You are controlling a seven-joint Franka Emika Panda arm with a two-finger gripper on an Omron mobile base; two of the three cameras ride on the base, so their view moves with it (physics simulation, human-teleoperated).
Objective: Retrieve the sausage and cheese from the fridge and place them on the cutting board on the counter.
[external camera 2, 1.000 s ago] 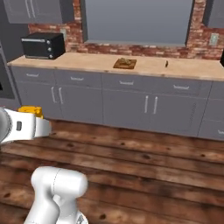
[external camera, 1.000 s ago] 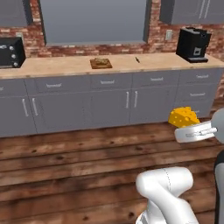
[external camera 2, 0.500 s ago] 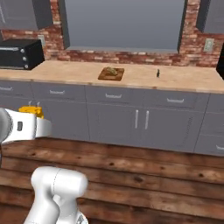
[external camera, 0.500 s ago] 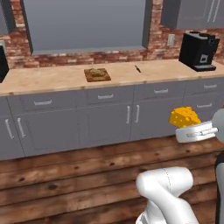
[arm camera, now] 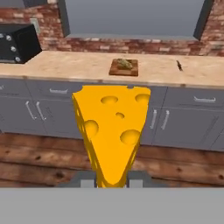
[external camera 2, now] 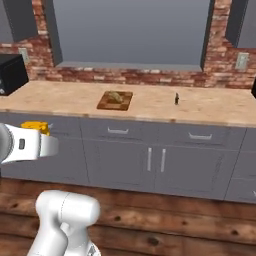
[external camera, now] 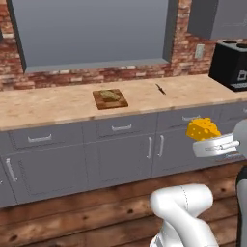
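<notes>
Jaws: closed on the narrow end of the cheese point(arm camera: 113, 131); gripper point(arm camera: 112, 181) at the bottom of the hand view, its tips mostly hidden behind the wedge
Cheese: one yellow-orange wedge with round holes, held clear of the floor in front of the grey cabinets; seen at the arm's end in the left base view point(external camera: 203, 129) and as a yellow sliver behind the white wrist in the right base view point(external camera 2: 35, 127)
Open room: wooden plank floor point(external camera 2: 165, 220) lies bare between the robot and the cabinet fronts; the held wedge is well apart from the counter edge, out in front of the cabinets
Counter: one long tan worktop point(external camera: 53, 106) beneath a brick wall and a grey window panel; its front edge runs straight across all three views
Cutting board: one small brown board point(external camera: 110, 98) near the middle of the worktop, set back from the front edge, with bare wood on every side; a small item lies on it, too blurred to name
Other items on the worktop: one small dark object point(external camera: 160, 89) to the right of the board; one black appliance point(external camera: 232, 65) at the right end; one black appliance point(external camera 2: 10, 73) at the left end
</notes>
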